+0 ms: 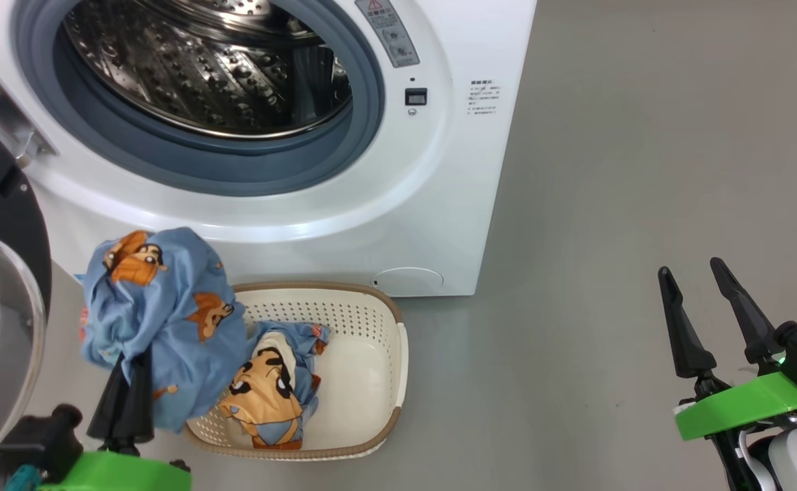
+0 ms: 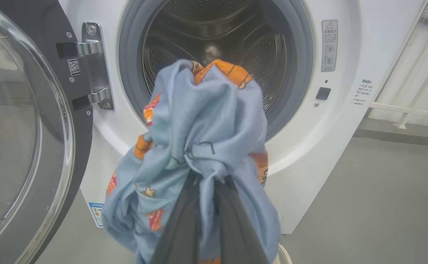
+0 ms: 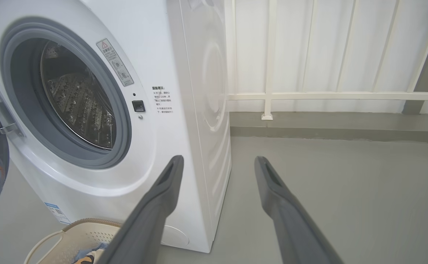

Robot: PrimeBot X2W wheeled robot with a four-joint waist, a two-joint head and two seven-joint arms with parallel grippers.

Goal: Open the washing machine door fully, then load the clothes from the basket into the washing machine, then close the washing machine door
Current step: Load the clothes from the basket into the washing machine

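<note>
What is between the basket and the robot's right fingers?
Nothing, just bare grey floor between the basket and the right fingers, in the head view.

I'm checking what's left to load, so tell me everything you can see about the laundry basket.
The basket is a cream-white perforated plastic tub, a rounded rectangle, with a brown woven-look rim and a side handle. It sits upright on the grey floor just before the washing machine. One blue garment with an orange cartoon face lies inside; a second garment hangs lifted above its left end.
</note>
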